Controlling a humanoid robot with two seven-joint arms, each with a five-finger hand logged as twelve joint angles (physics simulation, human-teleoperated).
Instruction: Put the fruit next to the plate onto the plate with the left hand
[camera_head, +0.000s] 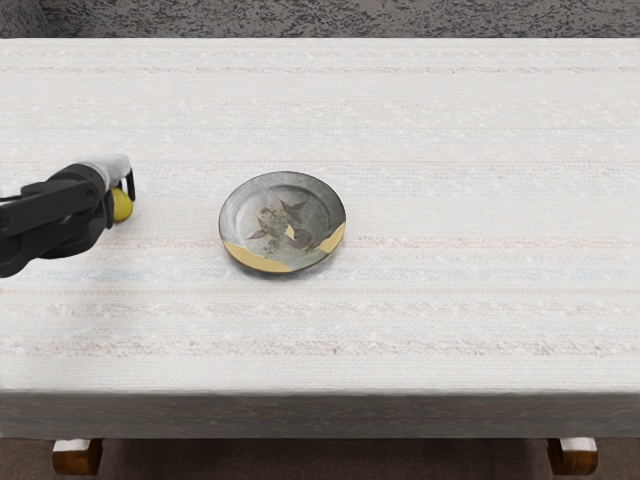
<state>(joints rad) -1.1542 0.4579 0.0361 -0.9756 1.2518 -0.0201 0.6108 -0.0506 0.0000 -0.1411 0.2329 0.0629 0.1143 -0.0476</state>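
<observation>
A small yellow fruit (122, 206) lies on the table to the left of the plate, mostly hidden by my left hand (113, 183). The left arm, dark with a pale wrist end, comes in from the left edge and the hand sits right over the fruit. The frame does not show whether the hand has hold of the fruit. A round grey plate (240, 196) with dark fish-like markings and a yellow patch along its front rim rests near the table's middle, about a hand's length to the right of the fruit. Nothing lies on it.
The pale striped tablecloth (450, 300) covers the whole table. The table's front edge runs along the bottom, with two wooden legs (76, 456) below it. A dark floor shows past the far edge.
</observation>
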